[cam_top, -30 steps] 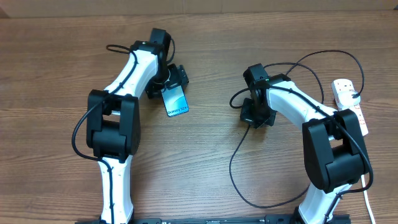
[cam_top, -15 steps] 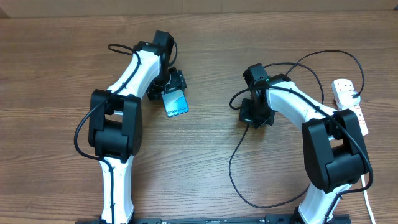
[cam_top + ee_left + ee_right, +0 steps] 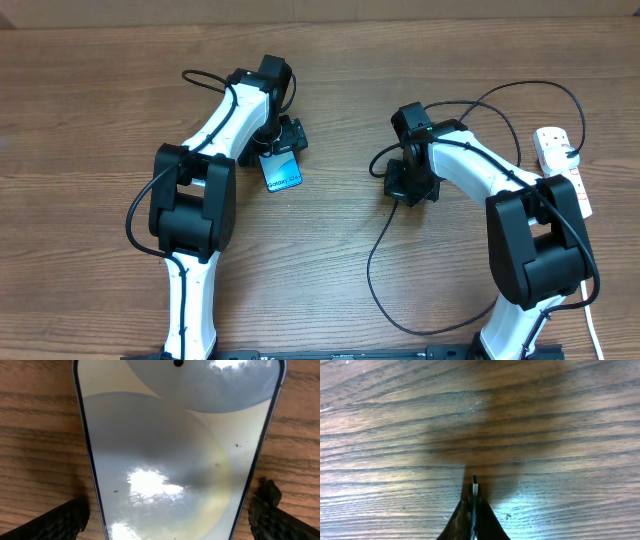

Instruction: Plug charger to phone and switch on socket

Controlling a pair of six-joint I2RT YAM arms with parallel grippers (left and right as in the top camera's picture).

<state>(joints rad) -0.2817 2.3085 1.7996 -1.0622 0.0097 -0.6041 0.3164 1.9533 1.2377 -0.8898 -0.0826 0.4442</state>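
The phone [image 3: 282, 170] lies flat on the wood with its blue-white screen up; it fills the left wrist view [image 3: 180, 450]. My left gripper [image 3: 284, 140] is open around its far end, one finger beside each long edge [image 3: 172, 517]. My right gripper [image 3: 408, 186] is shut on the charger connector, whose small tip [image 3: 475, 481] sticks out just above the table. The thin black charger cable [image 3: 372, 270] loops from that gripper toward the table's front. The phone and the connector are well apart. The white socket [image 3: 562, 165] lies at the far right with a black plug in it.
A second loop of black cable [image 3: 520, 90] arcs behind the right arm toward the socket. The white cord [image 3: 590, 320] runs down the right edge. Bare wood lies between the two arms.
My left arm has swung right and its wrist turned. The phone has shifted slightly toward the front and rotated with the gripper. The right arm has not moved.
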